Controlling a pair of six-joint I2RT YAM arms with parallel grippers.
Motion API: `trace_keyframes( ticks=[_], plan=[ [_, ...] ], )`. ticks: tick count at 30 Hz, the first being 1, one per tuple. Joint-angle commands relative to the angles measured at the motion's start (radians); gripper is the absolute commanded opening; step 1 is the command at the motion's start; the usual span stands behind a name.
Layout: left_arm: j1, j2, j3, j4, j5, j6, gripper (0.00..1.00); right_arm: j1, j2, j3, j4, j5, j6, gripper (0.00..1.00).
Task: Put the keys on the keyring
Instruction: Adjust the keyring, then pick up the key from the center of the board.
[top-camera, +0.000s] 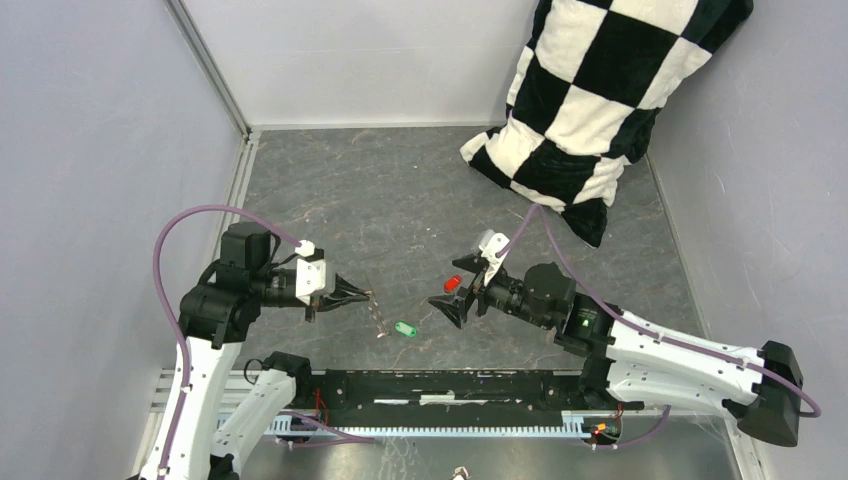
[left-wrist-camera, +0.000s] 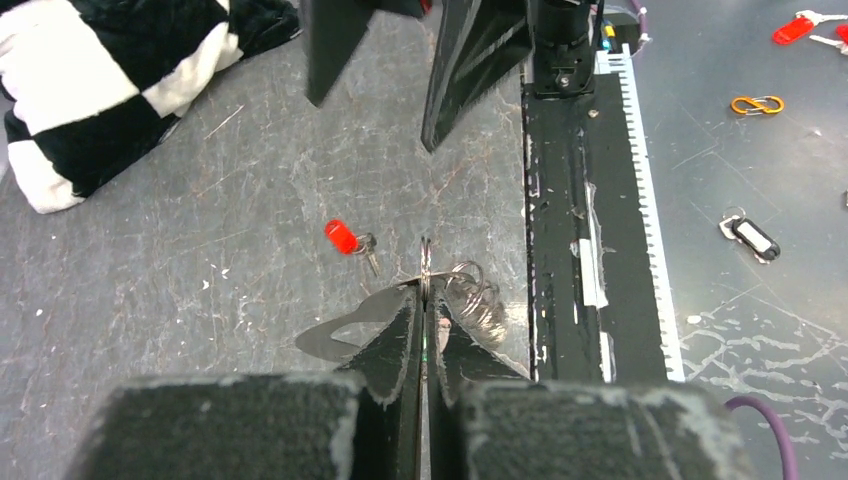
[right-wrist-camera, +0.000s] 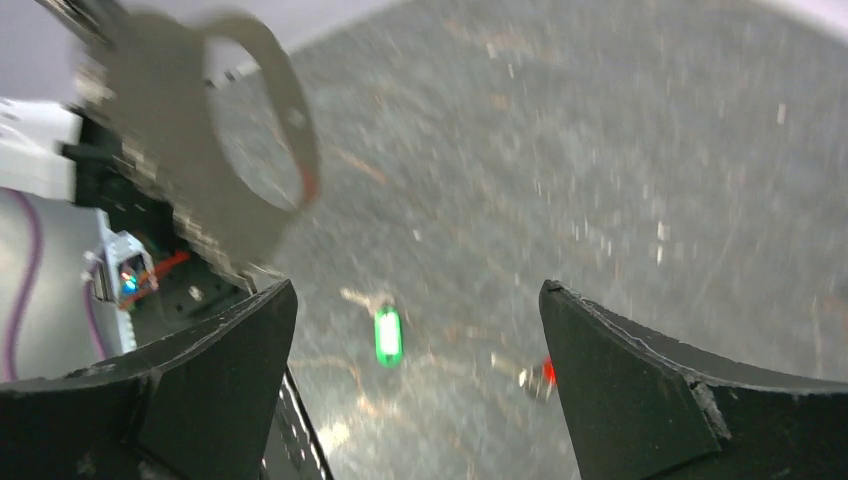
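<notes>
Top external shows you two keys on the table: the red-headed key just beside your right end effector, spread wide and empty, and the green-headed key between the arms. One grey metal keyring, its chain dangling, is pinched in your closed left end effector.

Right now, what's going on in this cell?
The left gripper is shut on the grey metal oval keyring, holding it out toward the other arm. The right gripper is open and holds nothing. The small red-headed key and the small green-headed key lie on the grey tabletop, neither on the ring.
</notes>
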Motion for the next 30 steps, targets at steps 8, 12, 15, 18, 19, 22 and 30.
trace_keyframes(
  ticks=[8, 12, 15, 18, 19, 22, 30],
  plan=[
    [-0.002, 0.036, 0.066, 0.073, -0.062, -0.056, 0.02, -0.003, 0.433, -0.065, 0.178, 0.007, 0.461, 0.67],
    [-0.001, 0.033, 0.094, 0.057, -0.084, -0.039, 0.02, 0.003, 0.588, 0.058, 0.169, -0.048, 0.439, 0.66],
    [-0.002, 0.038, 0.116, 0.032, -0.080, -0.006, 0.02, 0.013, 0.682, 0.120, 0.163, -0.107, 0.461, 0.67],
    [-0.001, 0.039, 0.123, 0.024, -0.072, 0.008, 0.02, 0.036, 0.732, 0.140, 0.184, -0.124, 0.464, 0.67],
    [-0.002, 0.037, 0.124, 0.023, -0.070, 0.012, 0.02, 0.041, 0.744, 0.143, 0.192, -0.131, 0.465, 0.67],
    [-0.002, 0.035, 0.137, 0.025, -0.063, 0.012, 0.02, 0.045, 0.786, 0.157, 0.206, -0.176, 0.469, 0.63],
    [-0.002, 0.042, 0.153, 0.026, -0.050, 0.018, 0.02, 0.045, 0.857, 0.186, 0.163, -0.311, 0.401, 0.51]
  ],
)
